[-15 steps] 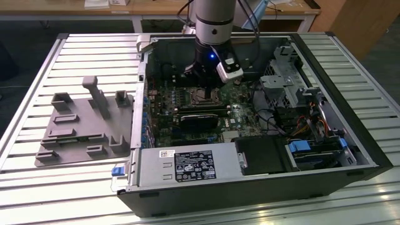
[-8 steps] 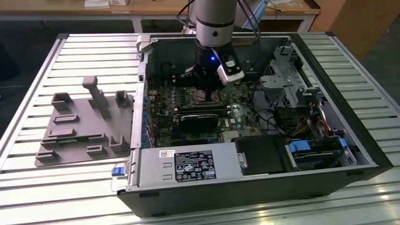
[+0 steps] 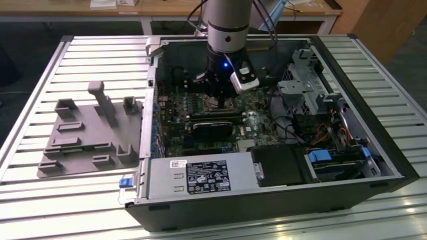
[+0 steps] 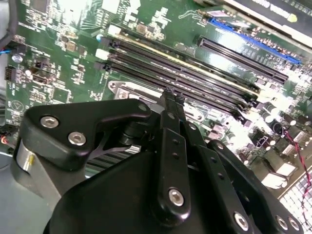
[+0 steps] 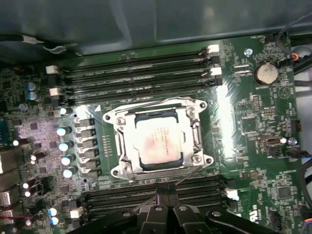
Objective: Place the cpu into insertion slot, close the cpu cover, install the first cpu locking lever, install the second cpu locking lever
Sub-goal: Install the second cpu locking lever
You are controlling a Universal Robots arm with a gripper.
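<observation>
The cpu [image 5: 160, 144] sits in its slot, just past the gripper [image 5: 167, 189], whose fingers are pressed together, holding nothing.

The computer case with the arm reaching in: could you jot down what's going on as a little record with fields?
setting: open computer case on a slatted table
arm: reaching down over the motherboard
cpu: seated in the insertion slot
cpu cover: lying down around the chip
gripper: just beside the socket, holding nothing, fingers together
nearby: long memory slots on both sides of the socket
</observation>
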